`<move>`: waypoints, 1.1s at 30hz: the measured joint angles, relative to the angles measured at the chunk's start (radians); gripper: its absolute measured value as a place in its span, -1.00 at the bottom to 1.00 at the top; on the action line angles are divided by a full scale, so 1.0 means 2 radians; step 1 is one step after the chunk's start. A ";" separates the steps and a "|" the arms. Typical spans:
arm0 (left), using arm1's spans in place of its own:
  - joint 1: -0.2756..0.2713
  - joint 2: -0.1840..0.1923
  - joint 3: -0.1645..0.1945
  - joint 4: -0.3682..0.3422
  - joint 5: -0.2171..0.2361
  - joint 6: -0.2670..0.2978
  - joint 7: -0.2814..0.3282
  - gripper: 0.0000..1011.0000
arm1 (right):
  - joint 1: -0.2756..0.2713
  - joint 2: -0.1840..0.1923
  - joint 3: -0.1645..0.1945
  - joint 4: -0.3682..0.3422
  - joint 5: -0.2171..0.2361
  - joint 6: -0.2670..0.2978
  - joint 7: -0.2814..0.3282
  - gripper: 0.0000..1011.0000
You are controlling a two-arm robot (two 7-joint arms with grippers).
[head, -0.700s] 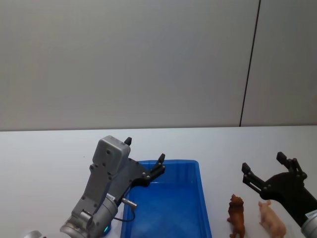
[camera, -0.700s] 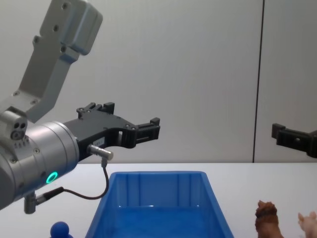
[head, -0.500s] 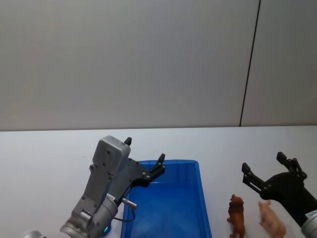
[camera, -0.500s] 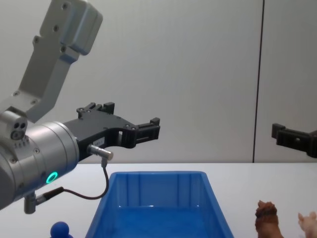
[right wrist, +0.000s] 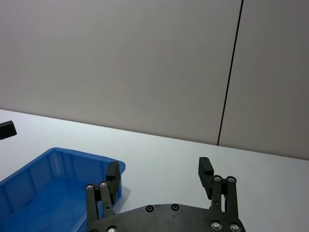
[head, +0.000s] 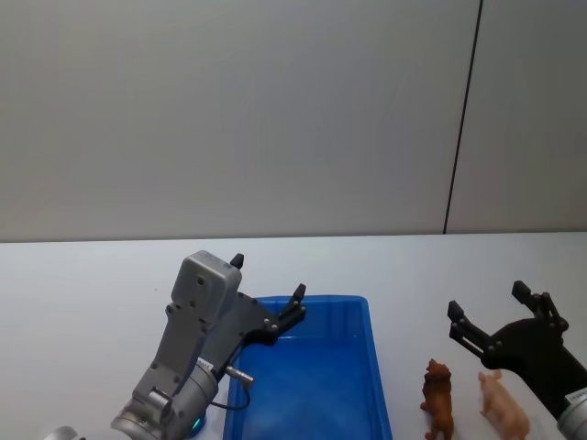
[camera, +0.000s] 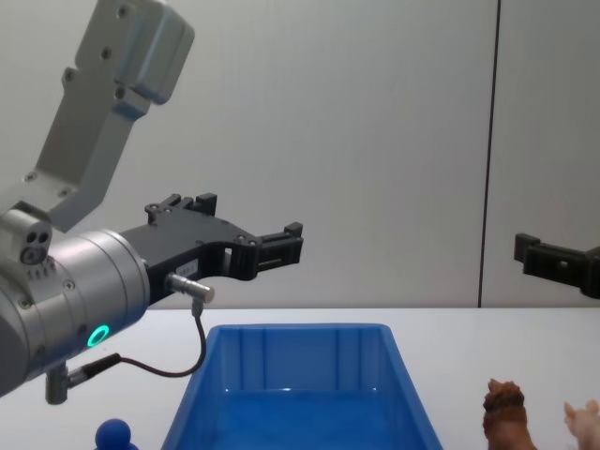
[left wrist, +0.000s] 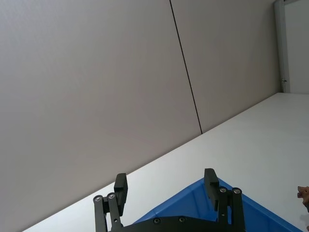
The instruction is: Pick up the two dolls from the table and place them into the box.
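Brown maned plastic lion [head: 438, 400] and pale pink plastic pig [head: 503, 409] are seen on the flat white surface [head: 92, 284], right of the bright blue plastic box [head: 316, 300].
Both are aligned side by side, just nearer than the raised right pincer [head: 486, 302], which is held released; the left pincer [head: 268, 277], also released, is held over the box's far left corner.

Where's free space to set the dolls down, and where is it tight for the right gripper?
The box floor, where visible, is bare. The table behind the lion and pig is open. Tight: the narrow strips between box and lion, and between lion and pig.
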 joint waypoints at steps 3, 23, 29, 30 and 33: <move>0.000 0.000 0.000 0.000 0.000 0.000 0.000 0.98 | 0.000 0.000 0.000 0.000 0.000 0.000 0.000 0.98; 0.000 0.000 0.000 0.000 0.000 0.000 0.000 0.98 | 0.000 0.000 0.000 0.000 0.000 0.000 0.000 0.98; 0.000 0.000 0.000 0.000 0.000 0.000 0.000 0.98 | 0.002 -0.002 0.000 0.003 0.000 0.005 0.001 0.98; 0.000 0.000 0.000 0.000 0.000 0.000 0.000 0.98 | 0.003 -0.002 0.000 0.003 0.000 0.006 0.001 0.98; 0.000 0.000 0.000 0.000 0.000 0.000 0.000 0.98 | 0.005 -0.003 0.001 0.006 0.000 0.014 0.000 0.98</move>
